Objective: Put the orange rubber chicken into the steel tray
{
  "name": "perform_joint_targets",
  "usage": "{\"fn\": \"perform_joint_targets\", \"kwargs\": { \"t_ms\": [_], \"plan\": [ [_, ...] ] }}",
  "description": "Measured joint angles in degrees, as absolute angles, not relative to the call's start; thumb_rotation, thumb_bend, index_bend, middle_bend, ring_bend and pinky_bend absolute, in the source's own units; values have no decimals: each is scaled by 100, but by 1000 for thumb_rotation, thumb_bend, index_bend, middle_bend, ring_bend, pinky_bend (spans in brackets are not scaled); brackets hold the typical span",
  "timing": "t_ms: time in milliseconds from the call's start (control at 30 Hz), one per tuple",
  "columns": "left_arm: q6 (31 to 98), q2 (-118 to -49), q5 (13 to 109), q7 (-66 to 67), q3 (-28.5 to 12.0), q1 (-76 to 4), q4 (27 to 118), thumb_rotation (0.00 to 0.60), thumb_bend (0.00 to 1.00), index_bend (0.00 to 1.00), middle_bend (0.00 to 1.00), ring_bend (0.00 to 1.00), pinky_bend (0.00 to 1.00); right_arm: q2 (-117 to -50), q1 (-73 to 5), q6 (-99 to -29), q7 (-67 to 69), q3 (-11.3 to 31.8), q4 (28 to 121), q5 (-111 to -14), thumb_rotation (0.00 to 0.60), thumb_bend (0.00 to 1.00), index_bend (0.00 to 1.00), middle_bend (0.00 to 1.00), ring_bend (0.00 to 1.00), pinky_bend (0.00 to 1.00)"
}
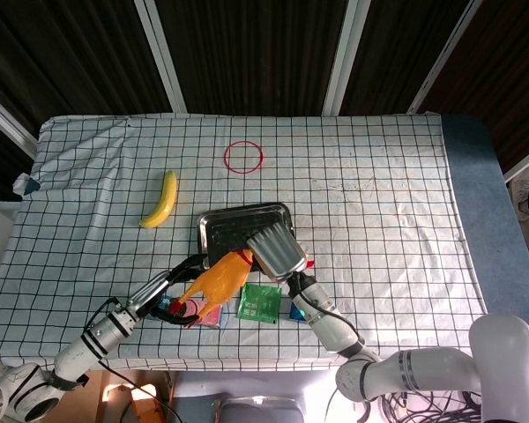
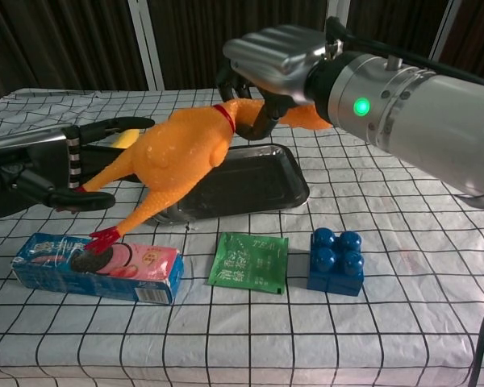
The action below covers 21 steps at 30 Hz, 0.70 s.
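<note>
The orange rubber chicken (image 2: 177,153) (image 1: 219,280) hangs tilted in the air, with its body over the near left corner of the steel tray (image 2: 294,173) (image 1: 229,227). My right hand (image 2: 270,60) (image 1: 278,251) grips it by the neck, by the red collar. Its red feet dangle just above the biscuit box. My left hand (image 2: 40,169) (image 1: 159,291) is off to the left with fingers spread. One chicken leg reaches in between those fingers, but they are not closed on it.
A blue biscuit box (image 2: 97,266), a green sachet (image 2: 250,262) and a blue toy block (image 2: 336,260) lie in a row in front of the tray. A banana (image 1: 160,199) and a red ring (image 1: 244,157) lie farther back on the checked cloth.
</note>
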<state>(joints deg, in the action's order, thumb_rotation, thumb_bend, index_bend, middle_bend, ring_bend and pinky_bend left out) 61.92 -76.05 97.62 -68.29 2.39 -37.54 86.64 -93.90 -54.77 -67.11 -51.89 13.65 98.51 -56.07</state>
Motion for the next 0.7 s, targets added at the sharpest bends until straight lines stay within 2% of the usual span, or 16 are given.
{"fn": "perform_joint_targets", "kwargs": {
  "t_ms": [267, 333, 433, 500, 567, 633, 700],
  "plan": [
    [6264, -7655, 9406, -7087, 207, -3751, 8565, 600, 216, 0, 0, 0, 126, -9414, -5504, -6693, -5134, 1368, 9848, -5573, 600, 550, 969, 752, 710, 745],
    [6205, -7676, 9285, -6971, 181, -3748, 8575, 600, 221, 0, 6, 0, 156, -9460, -5524, -6697, -5131, 1385, 9837, -5551, 600, 550, 969, 752, 710, 745],
    [6115, -7710, 9119, -6741, 136, -3744, 8598, 600, 221, 0, 62, 28, 257, -9536, -5550, -6721, -5145, 1389, 9801, -5547, 600, 550, 969, 753, 710, 745],
    [6073, -7733, 9021, -6523, 103, -3735, 8616, 600, 223, 0, 124, 86, 343, -9580, -5562, -6761, -5186, 1384, 9762, -5555, 600, 550, 972, 754, 711, 745],
    [6042, -7760, 8890, -6261, 61, -3714, 8645, 600, 223, 40, 246, 198, 479, -9659, -5573, -6834, -5255, 1381, 9696, -5557, 600, 550, 975, 755, 713, 745],
    [6017, -7792, 8737, -6019, 12, -3689, 8679, 600, 227, 171, 406, 350, 641, -9771, -5587, -6929, -5340, 1391, 9608, -5542, 600, 550, 976, 756, 714, 746],
    [5989, -7841, 8505, -5740, -64, -3652, 8726, 600, 272, 408, 636, 573, 871, -9840, -5595, -6989, -5391, 1401, 9550, -5530, 600, 550, 978, 758, 715, 747]
  ]
}}
